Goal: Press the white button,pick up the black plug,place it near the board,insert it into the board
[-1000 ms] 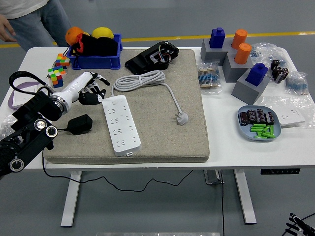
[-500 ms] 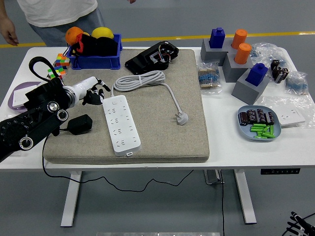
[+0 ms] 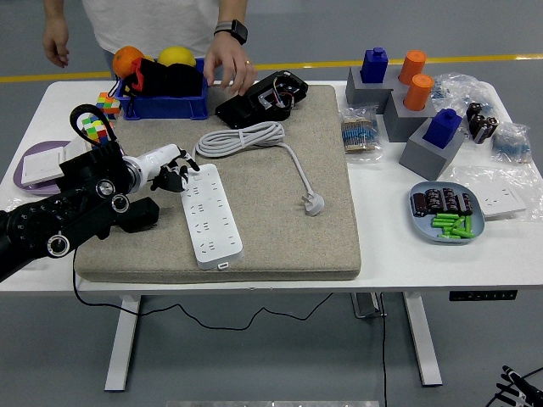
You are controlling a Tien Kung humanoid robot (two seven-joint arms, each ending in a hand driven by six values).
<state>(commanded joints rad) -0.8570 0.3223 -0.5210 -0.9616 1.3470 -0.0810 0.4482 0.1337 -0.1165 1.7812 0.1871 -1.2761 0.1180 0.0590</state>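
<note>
Head view: left hand (image 3: 170, 170) fingers at board (image 3: 209, 214) far edge.

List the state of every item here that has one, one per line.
left hand: fingers at the power strip's far end, holding nothing
power strip: flat on the mat, sockets empty
white plug: unplugged, lying on the mat
black plug: on the mat, partly hidden by the arm
person's hand: reaching in beside the blue bin
</note>
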